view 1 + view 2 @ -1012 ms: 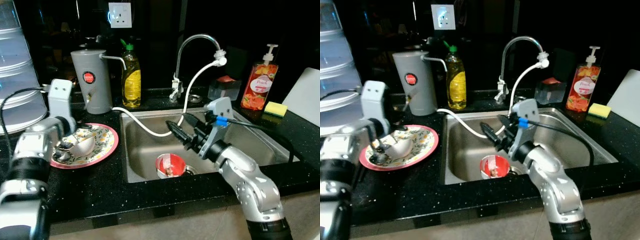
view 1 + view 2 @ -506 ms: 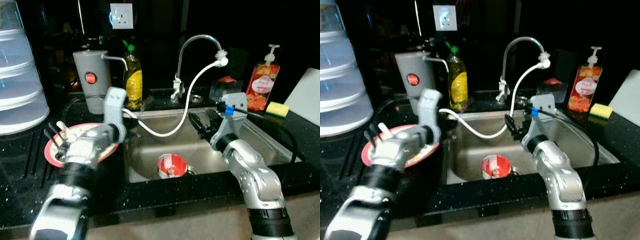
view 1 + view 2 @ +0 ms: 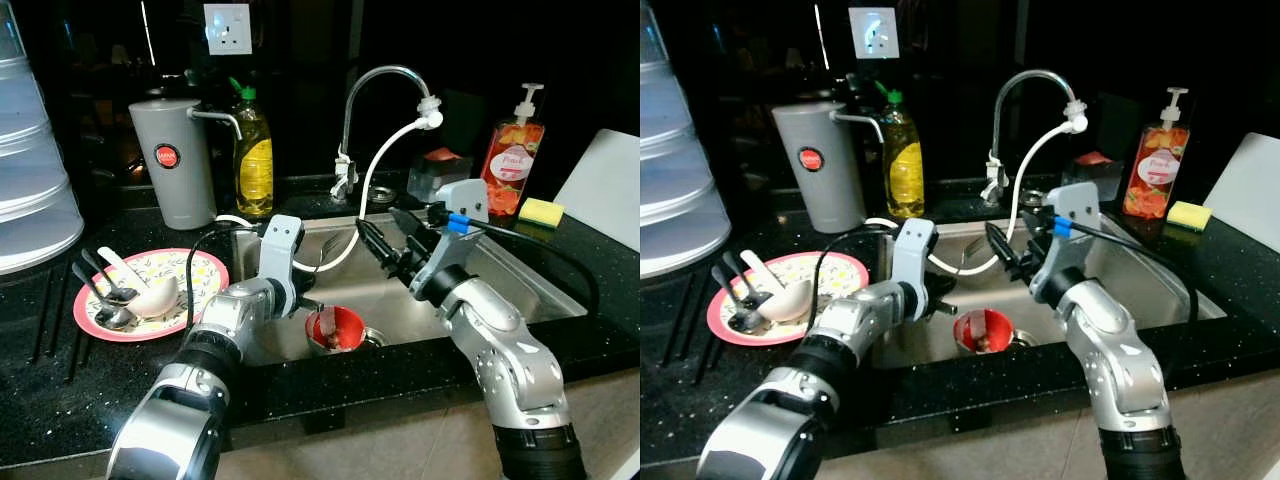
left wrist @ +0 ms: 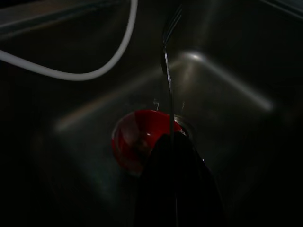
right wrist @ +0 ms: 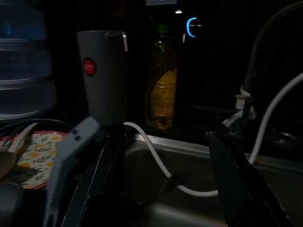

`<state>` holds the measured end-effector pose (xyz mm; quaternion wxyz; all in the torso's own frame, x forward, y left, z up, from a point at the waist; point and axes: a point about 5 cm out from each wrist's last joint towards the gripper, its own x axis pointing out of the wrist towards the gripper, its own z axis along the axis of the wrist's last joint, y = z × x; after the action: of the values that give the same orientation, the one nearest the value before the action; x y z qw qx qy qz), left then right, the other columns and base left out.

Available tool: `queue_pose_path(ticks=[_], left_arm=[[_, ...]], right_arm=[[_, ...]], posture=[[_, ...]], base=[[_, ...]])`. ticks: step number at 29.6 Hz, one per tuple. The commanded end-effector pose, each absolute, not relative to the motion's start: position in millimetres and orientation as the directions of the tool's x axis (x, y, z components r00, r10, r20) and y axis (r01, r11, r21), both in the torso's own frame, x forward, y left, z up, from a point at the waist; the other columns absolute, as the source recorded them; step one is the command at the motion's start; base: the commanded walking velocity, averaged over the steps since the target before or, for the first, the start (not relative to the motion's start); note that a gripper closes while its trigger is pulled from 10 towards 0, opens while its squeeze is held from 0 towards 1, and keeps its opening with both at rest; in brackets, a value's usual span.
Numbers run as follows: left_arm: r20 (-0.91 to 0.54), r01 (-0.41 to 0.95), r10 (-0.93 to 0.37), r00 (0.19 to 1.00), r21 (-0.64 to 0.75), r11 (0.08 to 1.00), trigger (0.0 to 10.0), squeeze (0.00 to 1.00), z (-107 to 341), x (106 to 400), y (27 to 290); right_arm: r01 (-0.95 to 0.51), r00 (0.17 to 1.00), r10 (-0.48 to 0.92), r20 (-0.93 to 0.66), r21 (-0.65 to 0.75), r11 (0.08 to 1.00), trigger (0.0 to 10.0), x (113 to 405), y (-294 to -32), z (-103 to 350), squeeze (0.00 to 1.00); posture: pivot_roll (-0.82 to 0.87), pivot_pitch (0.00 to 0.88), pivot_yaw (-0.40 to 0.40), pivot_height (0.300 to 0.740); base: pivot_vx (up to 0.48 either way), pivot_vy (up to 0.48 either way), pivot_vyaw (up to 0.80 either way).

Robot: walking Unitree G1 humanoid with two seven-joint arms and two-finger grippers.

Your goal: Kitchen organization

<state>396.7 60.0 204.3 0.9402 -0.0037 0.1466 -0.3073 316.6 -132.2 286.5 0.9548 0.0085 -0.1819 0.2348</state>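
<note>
The left gripper (image 4: 171, 142) is closed on a fork (image 4: 166, 71), held over the sink (image 3: 520, 270) near its left wall, above the red bowl (image 3: 335, 328). The right gripper (image 3: 385, 245) hovers open. Next, probably, the fork goes into the sink.

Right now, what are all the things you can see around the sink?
stainless steel sink: one, silver, centre
round red bowl: one, red, sink bottom
thin metal fork: one, silver, over sink
curved chrome tap: one, silver, behind sink
patterned pink-rimmed plate: one, left counter, holding spoons
tall grey jug: one, grey, back left
yellow liquid bottle: one, beside jug
orange pump bottle: one, back right
left end effector: black, shut on fork
right end effector: black, open over sink
</note>
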Motion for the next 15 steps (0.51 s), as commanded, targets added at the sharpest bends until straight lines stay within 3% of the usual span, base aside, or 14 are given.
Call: queue_pose_path(ticks=[1,4,5,11,12,13,15], left_arm=[[-0.285,0.605,-0.602,0.746,-0.085,0.791,10.0,0.00,202.6,395.1,51.4],[-0.307,0.631,-0.619,0.723,-0.072,0.772,10.0,0.00,196.3,392.3,44.0],[-0.312,0.636,-0.622,0.718,-0.067,0.768,10.0,1.00,193.7,391.3,41.7],[-0.290,0.623,-0.611,0.736,-0.061,0.780,10.0,1.00,192.6,392.3,41.4],[-0.253,0.610,-0.593,0.764,-0.018,0.792,10.0,0.24,199.1,393.8,44.9],[-0.241,0.602,-0.584,0.775,0.002,0.798,10.0,0.00,201.5,394.2,46.4],[-0.217,0.591,-0.568,0.794,0.055,0.805,10.0,0.00,206.8,394.2,48.7]], right_arm=[[-0.454,0.826,0.450,0.339,-0.073,0.888,10.0,315.8,-131.5,281.6,0.00],[-0.425,0.852,0.427,0.304,-0.075,0.902,10.0,320.5,-133.8,274.3,0.00],[-0.418,0.858,0.420,0.297,-0.073,0.906,10.0,322.1,-134.7,273.2,0.00],[-0.419,0.856,0.419,0.303,-0.069,0.906,10.0,322.6,-136.3,276.1,0.00],[-0.423,0.853,0.422,0.307,-0.068,0.904,10.0,322.0,-136.3,277.0,0.00],[-0.424,0.852,0.423,0.308,-0.067,0.903,10.0,321.8,-136.2,277.0,0.00],[-0.426,0.851,0.425,0.309,-0.065,0.902,10.0,321.3,-135.5,276.8,0.00]], posture=[[-0.07,0.033,0.012,0.740],[-0.07,0.032,0.010,0.740],[-0.07,0.031,0.005,0.740],[-0.07,0.027,0.000,0.740],[-0.07,0.026,0.000,0.740],[-0.07,0.026,0.000,0.740],[-0.06,0.026,-0.002,0.740]], base=[[0.000,0.000,0.00],[0.000,0.000,0.00],[0.000,0.000,0.00],[0.000,0.000,0.00],[0.000,0.000,0.00],[0.000,0.000,0.00],[0.000,0.000,0.00]])
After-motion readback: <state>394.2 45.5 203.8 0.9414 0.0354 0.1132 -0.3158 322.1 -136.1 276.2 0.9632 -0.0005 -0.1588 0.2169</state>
